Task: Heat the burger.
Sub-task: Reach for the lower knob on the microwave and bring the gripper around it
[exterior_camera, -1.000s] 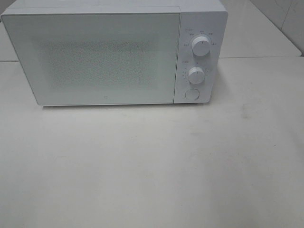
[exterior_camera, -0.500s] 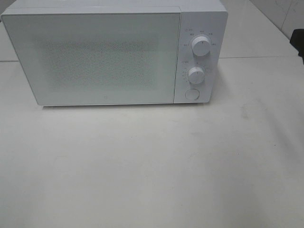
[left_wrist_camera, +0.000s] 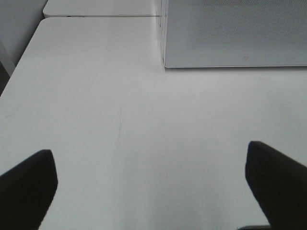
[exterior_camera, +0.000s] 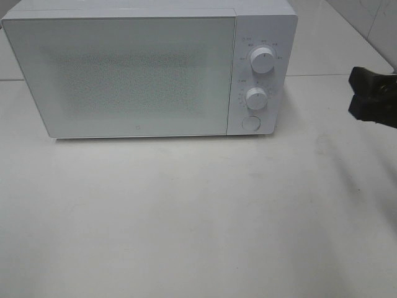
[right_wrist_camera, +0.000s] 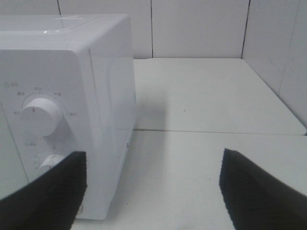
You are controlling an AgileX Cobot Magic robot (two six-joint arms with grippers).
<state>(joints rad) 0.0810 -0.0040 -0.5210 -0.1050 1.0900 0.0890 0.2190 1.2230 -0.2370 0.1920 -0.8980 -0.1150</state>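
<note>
White boxy microwave, speckled door, round knobs, black right claw

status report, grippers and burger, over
Left gripper open over table. Right gripper open, right of microwave. Burger not in view. Microwave's door shut.

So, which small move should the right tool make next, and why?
Probably move the right tool toward the round button below the two knobs of the microwave, likely its door release. The door is shut, no burger shows on the table, and the open tool hangs apart from it.
</note>
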